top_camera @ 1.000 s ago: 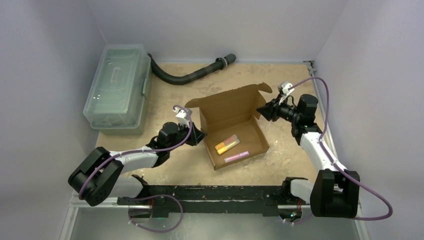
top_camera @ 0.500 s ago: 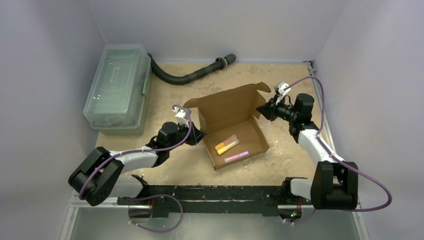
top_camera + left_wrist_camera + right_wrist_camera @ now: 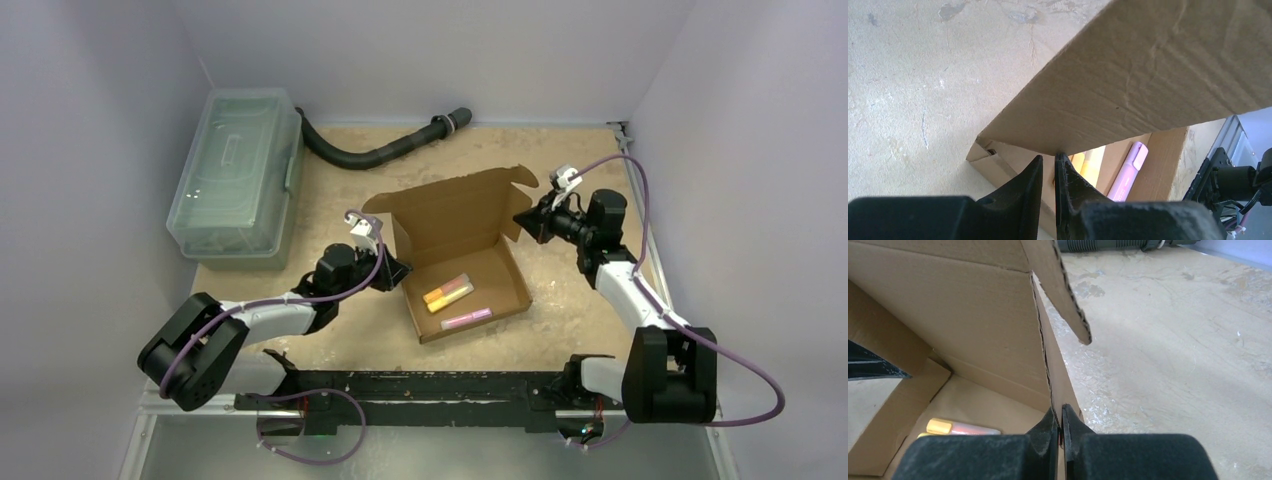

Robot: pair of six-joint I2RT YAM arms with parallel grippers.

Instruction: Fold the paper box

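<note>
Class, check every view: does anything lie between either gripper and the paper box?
Nothing visible does. The left gripper is nearly shut at the edge of a left flap of the paper box; the right gripper pinches the right side flap of its raised lid.

Beige, stained table (image 3: 570, 300) carries the brown paper box (image 3: 450, 220), which sits open on it near the middle. Clear lidded plastic bin (image 3: 235, 175) stands well to the left of the box and farther back. Black ribbed hose (image 3: 375, 152) lies beyond the box by the far edge, one end just beside the bin.
</note>
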